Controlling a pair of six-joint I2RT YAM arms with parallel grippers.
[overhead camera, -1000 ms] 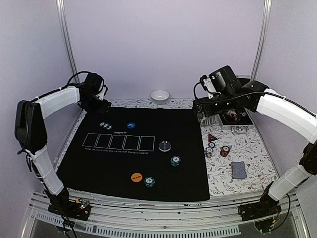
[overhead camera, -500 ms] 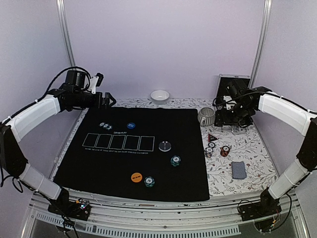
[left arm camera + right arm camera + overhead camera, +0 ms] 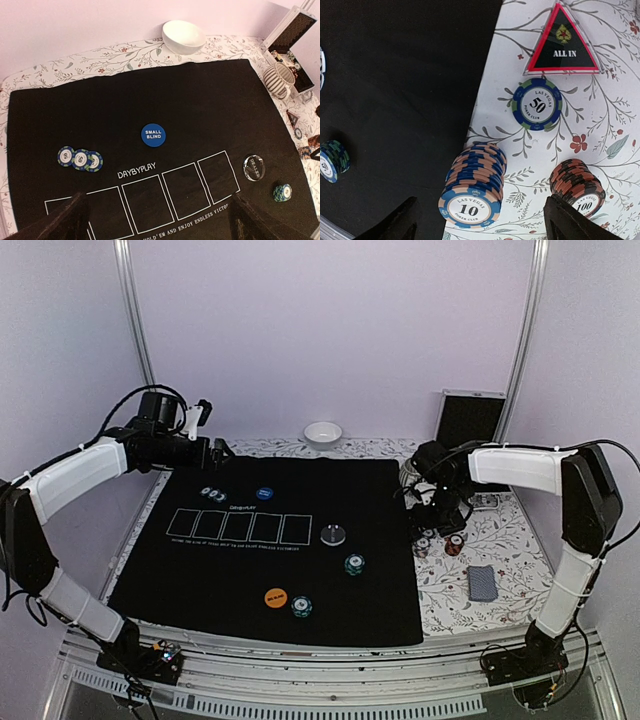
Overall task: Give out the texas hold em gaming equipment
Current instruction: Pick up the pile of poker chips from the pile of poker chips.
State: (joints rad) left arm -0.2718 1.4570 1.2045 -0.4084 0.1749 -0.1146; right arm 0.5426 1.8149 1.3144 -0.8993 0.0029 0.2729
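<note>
Task partly done. Blue disc (image 3: 153, 135), orange disc (image 3: 275, 596), few chips (image 3: 80, 159) being displayed on mat (image 3: 250, 570). Red marker (image 3: 563, 42), chip stacks (image 3: 472, 187), cards (image 3: 482, 583) being left on bench (image 3: 520, 560), right. Left gripper (image 3: 155, 220), right gripper (image 3: 480, 225) being held open, empty.

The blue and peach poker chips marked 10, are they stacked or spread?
Stacked: the blue and peach poker chips stand in one column on the flowered cloth, only the top face showing.

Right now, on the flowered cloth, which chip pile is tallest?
The blue-and-peach pile marked 10; the black-and-orange pile marked 100 is lower, and the 50 chip lies single.
</note>
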